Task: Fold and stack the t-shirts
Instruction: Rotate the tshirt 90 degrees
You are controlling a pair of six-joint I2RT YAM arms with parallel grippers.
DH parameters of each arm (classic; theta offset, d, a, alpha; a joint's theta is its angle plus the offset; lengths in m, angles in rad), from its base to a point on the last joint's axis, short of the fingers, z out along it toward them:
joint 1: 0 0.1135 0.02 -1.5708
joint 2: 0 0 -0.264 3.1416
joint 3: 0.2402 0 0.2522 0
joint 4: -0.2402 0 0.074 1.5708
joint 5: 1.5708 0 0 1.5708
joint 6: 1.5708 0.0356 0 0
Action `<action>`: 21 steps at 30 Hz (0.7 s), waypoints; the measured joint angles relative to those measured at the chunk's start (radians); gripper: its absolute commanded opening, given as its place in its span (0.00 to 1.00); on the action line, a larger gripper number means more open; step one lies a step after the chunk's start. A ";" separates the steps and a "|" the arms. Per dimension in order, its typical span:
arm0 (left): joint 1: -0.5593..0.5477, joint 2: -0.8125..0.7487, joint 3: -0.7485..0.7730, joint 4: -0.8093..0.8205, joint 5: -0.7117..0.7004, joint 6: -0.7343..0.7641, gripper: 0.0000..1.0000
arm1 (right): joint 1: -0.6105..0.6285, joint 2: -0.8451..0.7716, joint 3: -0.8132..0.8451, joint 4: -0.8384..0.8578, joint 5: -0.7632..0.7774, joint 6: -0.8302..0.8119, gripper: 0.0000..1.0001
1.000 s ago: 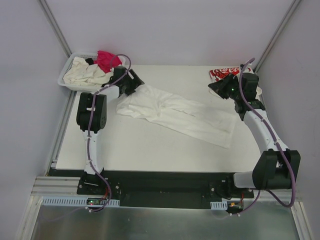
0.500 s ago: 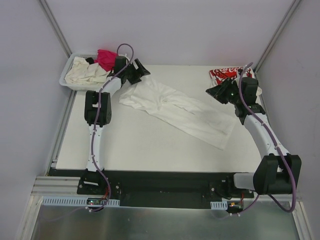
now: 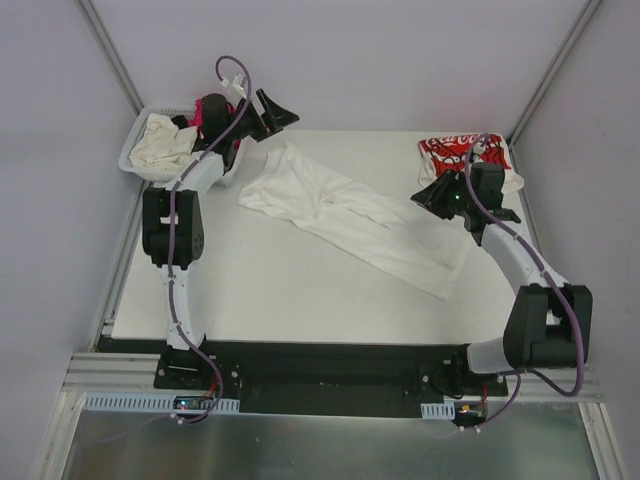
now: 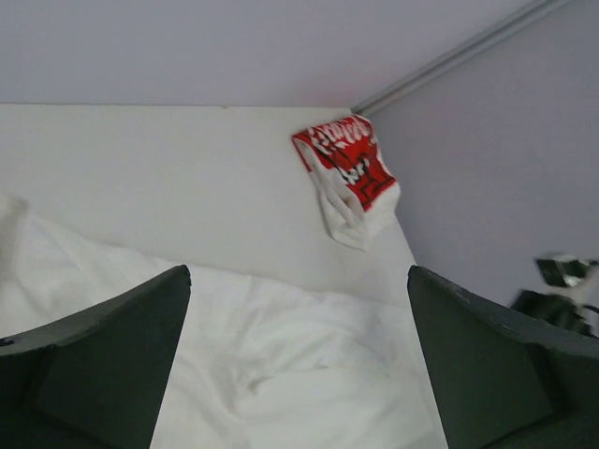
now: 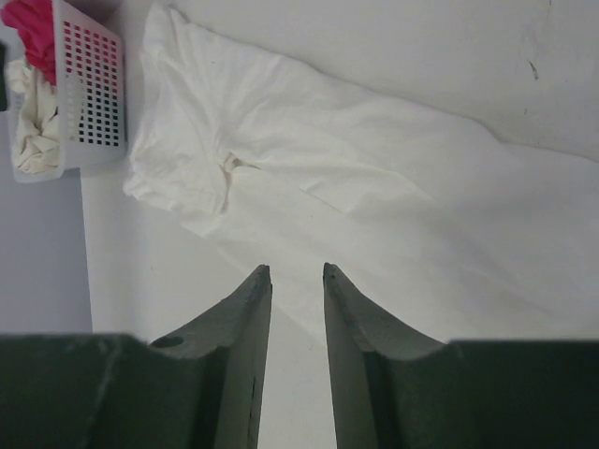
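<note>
Tabletop (image 3: 300,290) below left end effector (image 4: 298,276): splayed, empty

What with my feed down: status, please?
Left gripper open, aloft, empty. Right gripper barely open, empty. White t-shirt lying unfolded, ungripped. Nothing on top of it.

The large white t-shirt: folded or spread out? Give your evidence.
Spread out, not folded: the large white t-shirt lies rumpled diagonally across the table.

Large t-shirt (image 3: 350,215) spread centre, printed t-shirt (image 3: 455,152) far right, basket (image 5: 89,94) far left.
</note>
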State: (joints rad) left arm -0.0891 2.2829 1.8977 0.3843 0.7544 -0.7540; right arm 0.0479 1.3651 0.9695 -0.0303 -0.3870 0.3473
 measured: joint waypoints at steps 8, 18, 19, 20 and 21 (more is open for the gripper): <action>-0.179 -0.643 -0.816 0.361 -0.049 -0.129 0.99 | -0.005 0.095 0.010 0.019 0.000 0.008 0.33; -0.483 -0.705 -1.193 0.304 -0.308 -0.148 0.99 | -0.033 0.084 0.021 0.068 0.005 0.013 0.33; -0.502 -0.686 -1.191 0.306 -0.326 -0.153 0.99 | -0.036 0.084 0.021 0.071 0.005 0.015 0.33; -0.517 -0.668 -1.186 0.307 -0.341 -0.158 0.99 | -0.038 0.084 0.021 0.072 0.005 0.017 0.33; -0.536 -0.646 -1.176 0.307 -0.353 -0.165 0.99 | -0.039 0.083 0.021 0.074 0.005 0.019 0.33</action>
State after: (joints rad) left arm -0.6250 1.6371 0.7216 0.6914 0.4011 -0.9188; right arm 0.0086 1.4479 0.9901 0.0433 -0.3824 0.3660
